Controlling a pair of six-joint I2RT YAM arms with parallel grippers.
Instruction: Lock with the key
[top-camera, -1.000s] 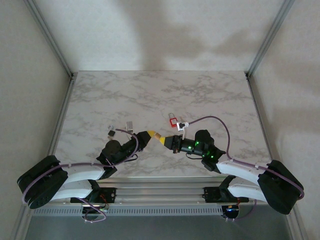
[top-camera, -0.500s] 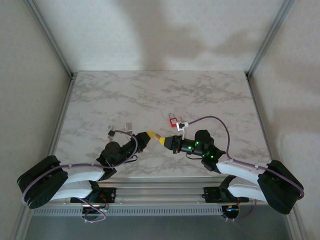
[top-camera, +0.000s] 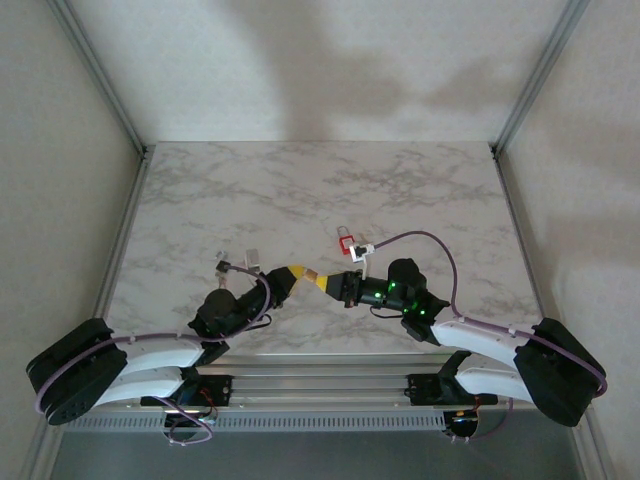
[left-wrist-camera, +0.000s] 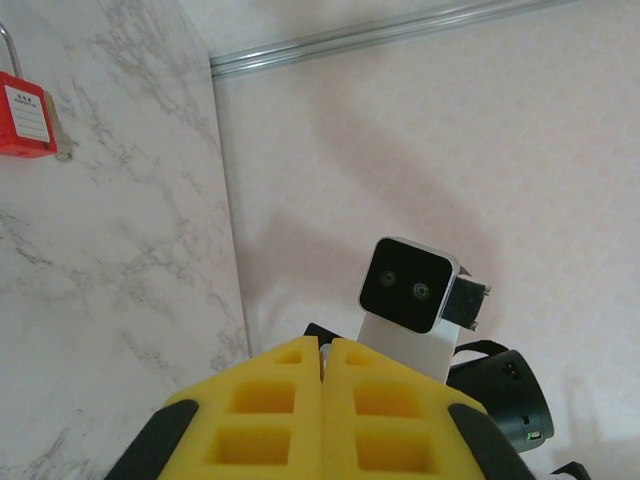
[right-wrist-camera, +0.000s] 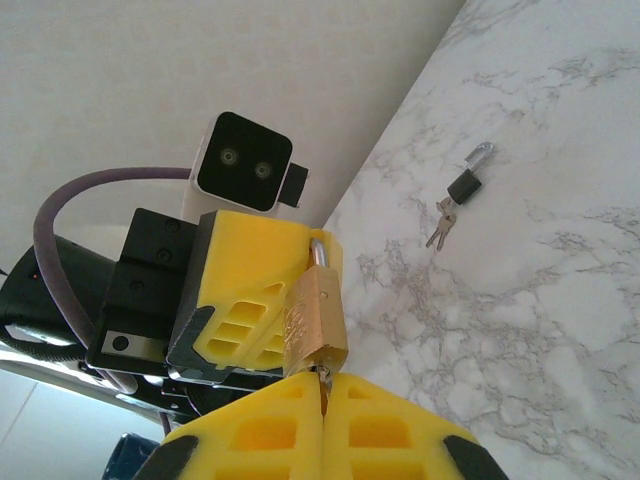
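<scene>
Two grippers are met tip to tip near 6 o'clock on the marble table (top-camera: 400, 180), close to its near edge. The left gripper (left-wrist-camera: 322, 350) is seen with its yellow fingers pressed together on the shackle end of a brass padlock (right-wrist-camera: 315, 315), which is held between the two arms. The right gripper (right-wrist-camera: 322, 400) is pinched on a key (right-wrist-camera: 322, 382), whose blade is set into the bottom of the padlock body. Whether the shackle is pushed home cannot be told.

Farther out, at about 1 o'clock from the meeting point, a red padlock (top-camera: 345, 244) is laid flat on the marble, apart from both grippers. At about 9 o'clock from the left gripper, a small black padlock (right-wrist-camera: 463, 186) is laid on the table, with a bunch of keys (right-wrist-camera: 440, 222) just beside it.
</scene>
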